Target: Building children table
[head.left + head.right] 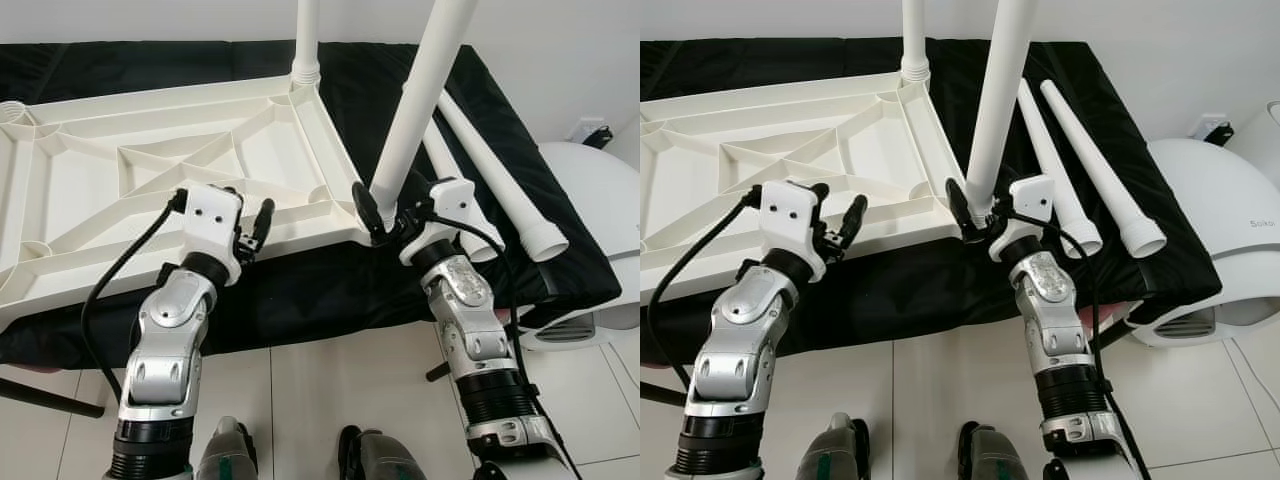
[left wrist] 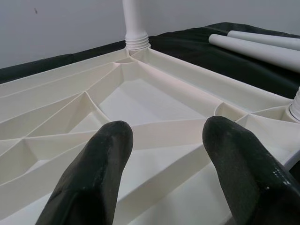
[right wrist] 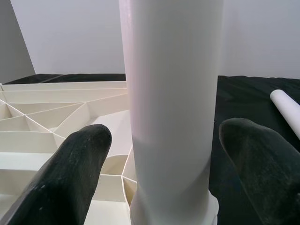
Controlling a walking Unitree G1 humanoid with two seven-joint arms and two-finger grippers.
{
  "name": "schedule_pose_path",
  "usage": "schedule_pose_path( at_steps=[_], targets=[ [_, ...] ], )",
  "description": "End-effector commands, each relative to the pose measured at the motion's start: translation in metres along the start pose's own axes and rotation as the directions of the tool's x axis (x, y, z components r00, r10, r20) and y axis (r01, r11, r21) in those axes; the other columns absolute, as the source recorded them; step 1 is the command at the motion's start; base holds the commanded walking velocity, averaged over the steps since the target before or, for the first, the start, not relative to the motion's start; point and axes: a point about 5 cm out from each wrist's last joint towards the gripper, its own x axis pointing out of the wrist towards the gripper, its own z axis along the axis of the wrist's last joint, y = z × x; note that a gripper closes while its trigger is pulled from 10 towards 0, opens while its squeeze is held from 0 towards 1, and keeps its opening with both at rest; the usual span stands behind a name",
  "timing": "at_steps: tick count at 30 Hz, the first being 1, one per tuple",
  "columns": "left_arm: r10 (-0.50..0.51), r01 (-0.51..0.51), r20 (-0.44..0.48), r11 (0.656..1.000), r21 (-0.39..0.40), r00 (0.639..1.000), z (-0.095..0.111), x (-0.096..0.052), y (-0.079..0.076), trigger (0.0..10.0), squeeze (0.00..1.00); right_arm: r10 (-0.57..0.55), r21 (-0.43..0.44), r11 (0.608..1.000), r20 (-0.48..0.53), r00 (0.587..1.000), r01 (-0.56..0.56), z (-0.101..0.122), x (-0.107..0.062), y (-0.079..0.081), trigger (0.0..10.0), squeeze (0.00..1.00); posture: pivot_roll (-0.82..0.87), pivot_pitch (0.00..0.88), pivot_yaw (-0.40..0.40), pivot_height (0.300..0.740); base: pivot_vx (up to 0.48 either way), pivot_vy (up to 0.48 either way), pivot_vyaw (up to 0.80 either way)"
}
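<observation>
Seating leg 2 in the tabletop's near corner socket.
Our right gripper (image 1: 385, 222) straddles the leg (image 1: 415, 105), fingers spread, not clamped; left gripper (image 1: 250, 232) hangs wide open, empty, over the tabletop (image 1: 150, 165).

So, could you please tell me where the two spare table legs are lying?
In the head views, the two spare table legs lie side by side on the black cloth, to the robot's right of the upturned tabletop, beyond the right gripper.

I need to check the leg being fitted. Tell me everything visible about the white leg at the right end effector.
The white leg is a smooth, plastic-looking tapered tube standing nearly upright, leaning slightly. Its collared base sits in the near right corner socket of the upturned tabletop. The right end effector has its open fingers either side of the base; actual contact cannot be told.
</observation>
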Motion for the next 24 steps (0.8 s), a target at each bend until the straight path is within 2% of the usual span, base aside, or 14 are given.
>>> schedule_pose_path(
  at_steps=[1,7,8,9,24],
  targets=[
    [-0.053,0.053,-0.014,0.998,0.016,0.998,-0.0043,-0.0025,-0.0049,10.0,1.0,-0.005,-0.011,1.0,-0.005,1.0,0.005,-0.0013,-0.0026,-0.0021,10.0,0.0,0.04,0.132,-0.04,0.74,0.0,0.0,0.0],
    [-0.074,0.075,-0.02,0.996,0.037,0.997,-0.0055,-0.0031,-0.0064,10.0,1.0,-0.004,-0.012,1.0,-0.007,1.0,0.004,-0.0014,-0.0027,-0.0023,10.0,0.0,0.04,0.139,-0.041,0.74,0.0,0.0,0.0],
    [-0.082,0.083,-0.024,0.996,0.044,0.996,-0.0061,-0.0032,-0.0069,10.0,0.79,-0.004,-0.012,1.0,-0.007,1.0,0.003,-0.0014,-0.0026,-0.0025,10.0,0.0,0.04,0.14,-0.042,0.74,0.0,0.0,0.0],
    [-0.085,0.086,-0.025,0.995,0.042,0.996,-0.0061,-0.003,-0.0066,10.0,0.0,-0.003,-0.013,1.0,-0.008,1.0,0.003,-0.0014,-0.0025,-0.0027,10.0,0.0,0.04,0.142,-0.043,0.74,0.0,0.0,0.0],
    [-0.1,0.101,-0.019,0.994,0.046,0.995,-0.0051,-0.0023,-0.0094,10.0,0.0,0.0,-0.018,1.0,-0.006,1.0,0.0,-0.0007,-0.0007,-0.0035,10.0,0.0,0.05,0.144,-0.045,0.74,0.0,0.0,0.0]
  ],
)
